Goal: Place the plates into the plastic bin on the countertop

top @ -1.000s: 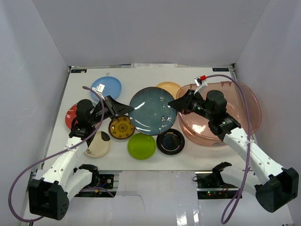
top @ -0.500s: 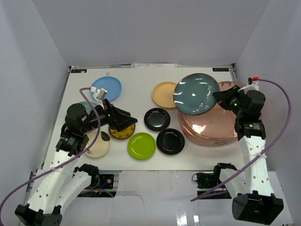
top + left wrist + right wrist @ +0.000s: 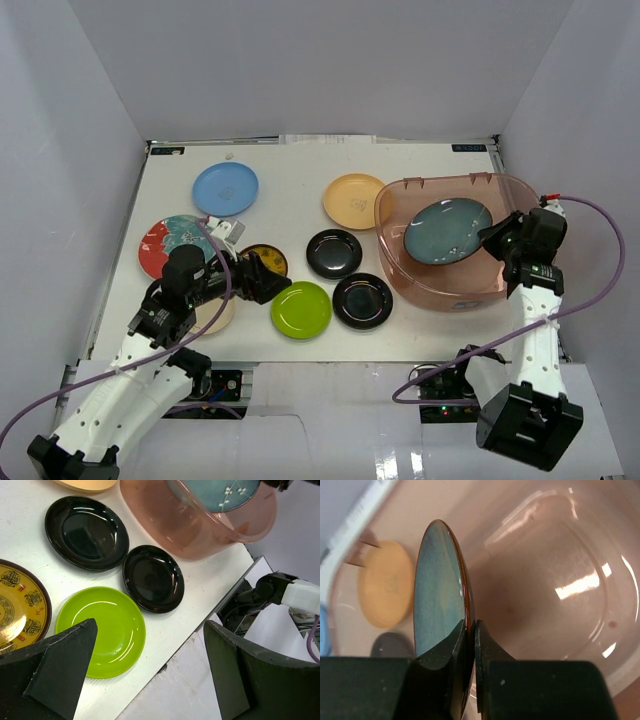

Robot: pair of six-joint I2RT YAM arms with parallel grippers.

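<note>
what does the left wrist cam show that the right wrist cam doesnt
Only left wrist: the lime green plate, the yellow-brown patterned plate and the open left gripper. Only right wrist: the right gripper pinching the dark teal plate by its rim, edge-on. Both: that plate within the plastic bin, and the orange-yellow plate outside it.

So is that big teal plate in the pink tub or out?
In, but not released: the teal plate is within the plastic bin, rim pinched by the right end effector.
</note>
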